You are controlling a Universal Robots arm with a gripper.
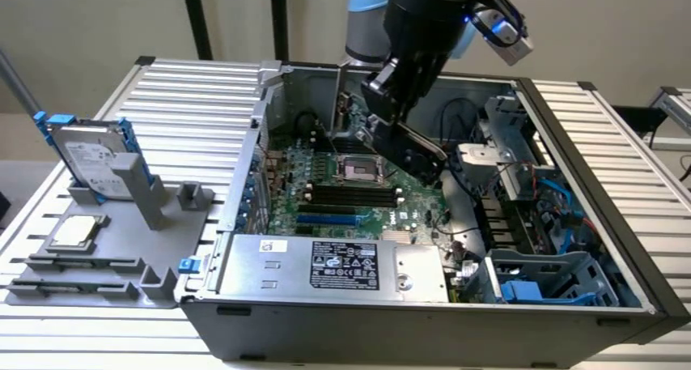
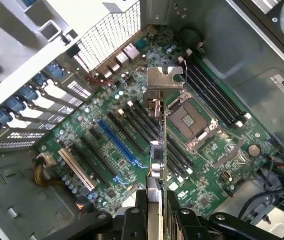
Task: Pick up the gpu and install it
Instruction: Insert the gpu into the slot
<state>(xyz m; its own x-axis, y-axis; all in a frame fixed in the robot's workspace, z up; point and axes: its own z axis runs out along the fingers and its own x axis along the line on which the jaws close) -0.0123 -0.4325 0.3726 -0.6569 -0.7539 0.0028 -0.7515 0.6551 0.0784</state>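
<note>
Gripper [image 2: 155,214] pinches the gpu [image 2: 156,150] edge-on above the motherboard [image 2: 217,167], mid-install; seating likely calls for square alignment over the expansion slots [image 2: 116,142].

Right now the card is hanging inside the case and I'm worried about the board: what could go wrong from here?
1. The gripper holds the graphics card above the motherboard, close to the open processor socket; a slip might damage it.
2. The card is not lined up over the blue slot, so pressing down here would probably miss it.
</note>
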